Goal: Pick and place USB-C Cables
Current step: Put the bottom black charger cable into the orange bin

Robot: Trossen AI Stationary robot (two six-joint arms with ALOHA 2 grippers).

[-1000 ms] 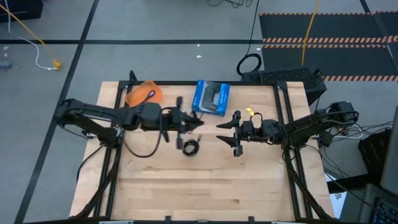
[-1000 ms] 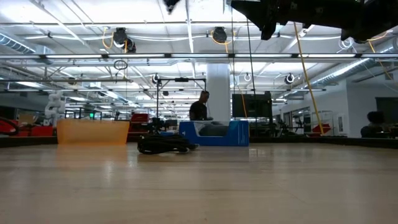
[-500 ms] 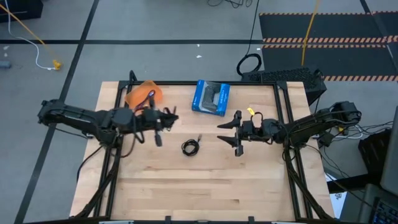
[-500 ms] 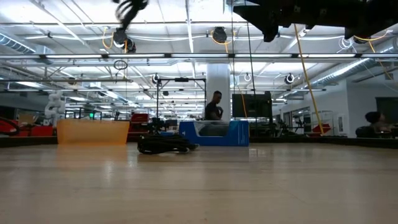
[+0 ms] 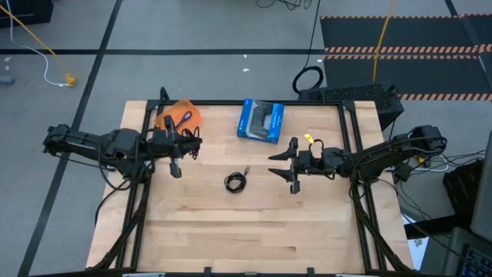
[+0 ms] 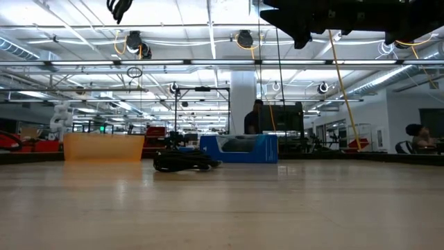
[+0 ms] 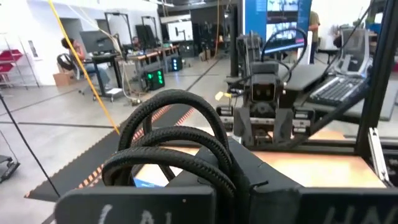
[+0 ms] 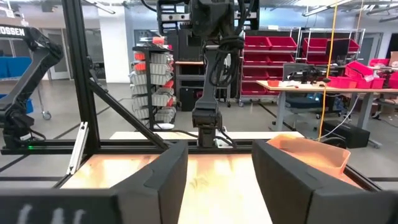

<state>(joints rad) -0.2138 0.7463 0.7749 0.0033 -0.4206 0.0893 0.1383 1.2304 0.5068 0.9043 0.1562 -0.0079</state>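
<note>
My left gripper (image 5: 192,144) is at the table's far left, just near of an orange bin (image 5: 175,115), high above the table. It is shut on a black coiled USB-C cable (image 7: 177,146), and shows at the top of the low view (image 6: 119,8). A second black coiled cable (image 5: 235,181) lies flat on the table's middle and also shows in the low view (image 6: 182,161). A small dark thing (image 5: 187,117) lies in the bin. My right gripper (image 5: 270,164) is open and empty, above the table to the right of the lying cable. My left gripper holds the black coiled cable by the lower part of its loops (image 7: 217,171). The gripper's own body hides the place of contact. The fingers lie level, pointing toward the table's right. The loops stick out past the fingers, and the cable is lifted clear of the table.
A blue box (image 5: 261,121) stands at the far middle of the table and also shows in the low view (image 6: 239,148). A black frame (image 5: 231,102) runs along the table's far and side edges. Bare wood (image 5: 254,231) fills the near half.
My left gripper has gone from the table's middle toward the left edge and the orange bin, carrying the black cable clear of the table. The other black cable has stayed where it lay.
</note>
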